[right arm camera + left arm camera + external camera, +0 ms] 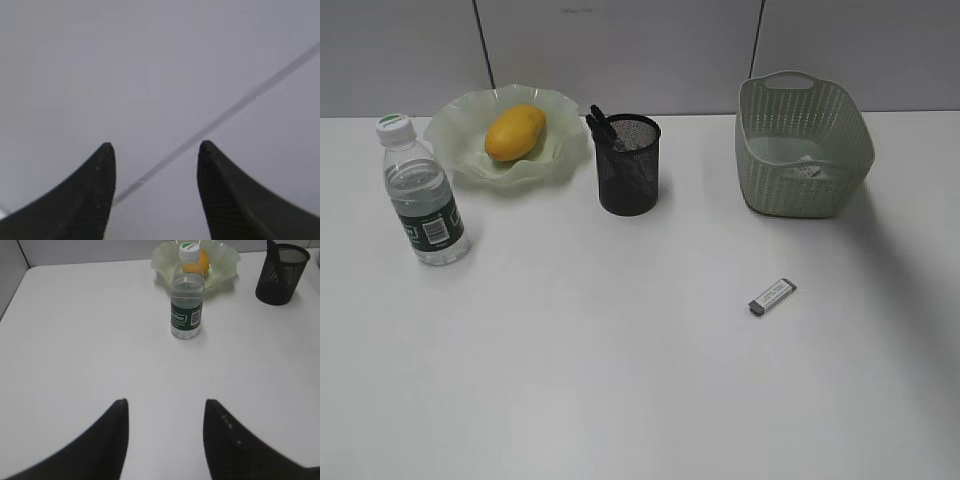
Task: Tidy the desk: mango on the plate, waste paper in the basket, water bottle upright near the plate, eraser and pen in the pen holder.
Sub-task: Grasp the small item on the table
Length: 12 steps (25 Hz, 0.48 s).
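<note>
Both hands spread, holding nothing: left hand (165, 440) high over bare desk (620, 400), right hand (156, 195) aimed at blank wall. Nearest: eraser (772, 296) flat on desk, well apart from rest. Prob. light, stiff, thin; pinch across its narrow sides. Water bottle (422, 195) upright near plate (455, 135). Farther: mango (515, 132) on plate, pen holder (628, 165) w/ pen, basket (804, 145) w/ waste paper (808, 170).

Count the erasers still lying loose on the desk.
1: a small rectangular grey-and-white eraser on the bare white desk, in front of the pale-green woven-pattern basket. Others may hide inside containers.
</note>
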### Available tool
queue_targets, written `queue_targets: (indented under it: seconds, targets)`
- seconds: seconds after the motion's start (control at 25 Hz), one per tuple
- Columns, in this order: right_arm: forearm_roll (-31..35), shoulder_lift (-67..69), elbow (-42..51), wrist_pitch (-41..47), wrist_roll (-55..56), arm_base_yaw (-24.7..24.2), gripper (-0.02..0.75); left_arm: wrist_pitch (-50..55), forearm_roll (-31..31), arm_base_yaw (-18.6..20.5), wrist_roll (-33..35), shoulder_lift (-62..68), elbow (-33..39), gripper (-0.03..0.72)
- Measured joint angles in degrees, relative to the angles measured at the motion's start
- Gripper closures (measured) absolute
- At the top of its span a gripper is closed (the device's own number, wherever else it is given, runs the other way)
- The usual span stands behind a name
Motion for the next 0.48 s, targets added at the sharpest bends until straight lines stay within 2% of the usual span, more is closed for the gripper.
queue_targets:
  seconds: [0.12,0.2,0.28,0.36,0.48]
  targets:
    - [8.62,-0.83,-0.82,-17.89,-11.97,-0.08,0.312,0.00,0.00,0.00,0.00,0.00,0.00,0.316]
    - [19.38,-0.85,-1.43,-27.78,-21.14,-0.94,0.312,0.00,0.00,0.00,0.00,0.00,0.00,0.316]
    - [28.75,-0.85,-1.61,-33.02,-28.92,-2.21,0.310,0.00,0.00,0.00,0.00,0.00,0.00,0.316]
    - [32.81,-0.98,-1.32,-38.83,-33.15,-2.95,0.284,0.00,0.00,0.00,0.00,0.00,0.00,0.316]
    - [34.80,-2.59,-1.07,-45.64,-37.02,-2.89,0.246,0.00,0.00,0.00,0.00,0.00,0.00,0.316]
